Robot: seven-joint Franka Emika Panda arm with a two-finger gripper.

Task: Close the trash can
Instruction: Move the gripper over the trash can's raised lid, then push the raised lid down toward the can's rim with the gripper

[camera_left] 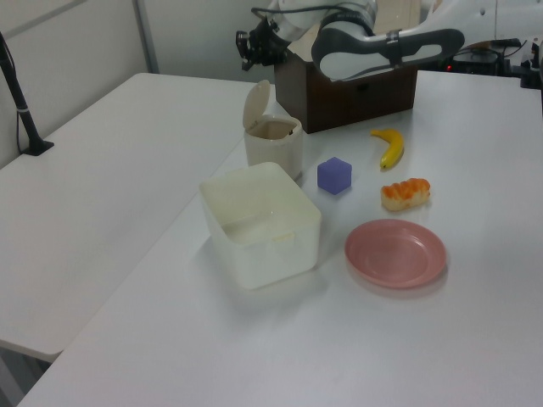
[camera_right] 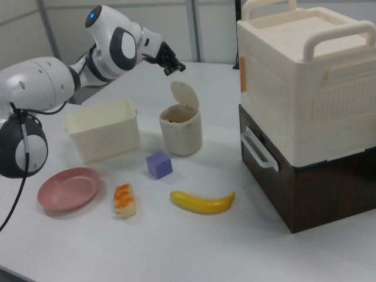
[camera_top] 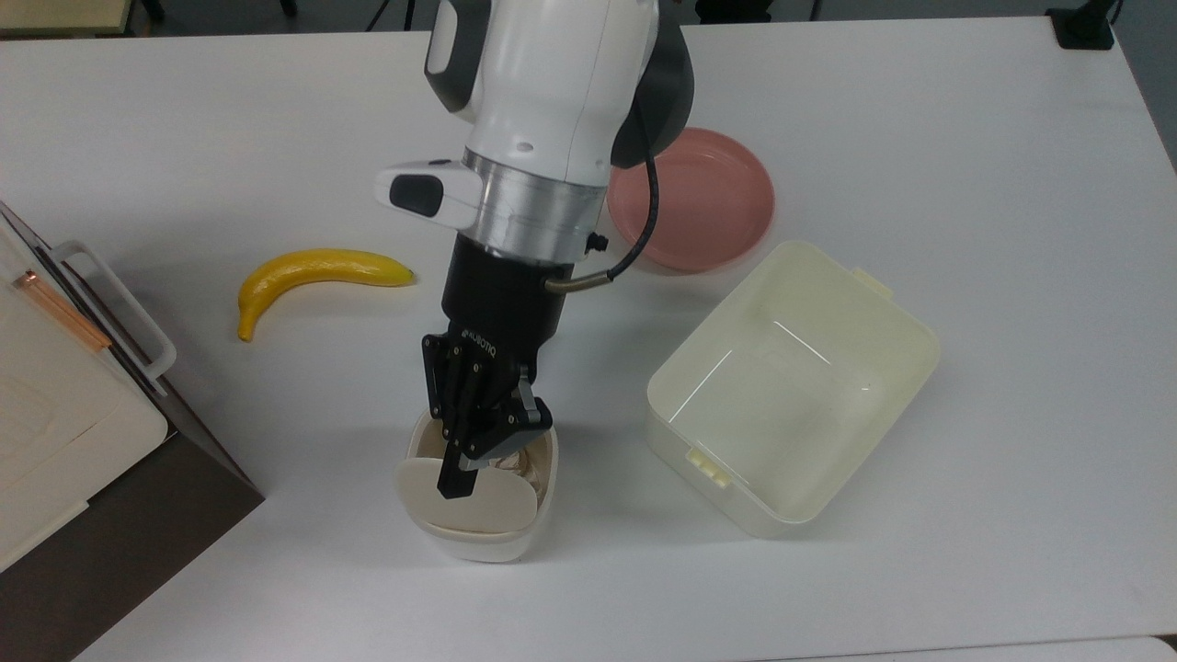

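A white table is seen with the trash can near the front edge in the top view, its beige lid standing up on its hinge, the bin open. Crumpled paper is glimpsed inside. The gripper is held in the air above the lid's top edge, apart from it in the left view and the right view. Its fingers look closed together, holding nothing.

In the top view, a pale tub is set to the can's right, with a strip of bare table between. A banana lies to the upper left, a pink plate behind the tub. In the left view a purple cube sits just beside the can, and a bread piece lies near it. At the top view's left edge a dark box is stacked with a cream case; open table remains between it and the can. Wide bare table is left along the top view's right and bottom edges.

The word ROBOTIQ is printed in white on the gripper's black body.
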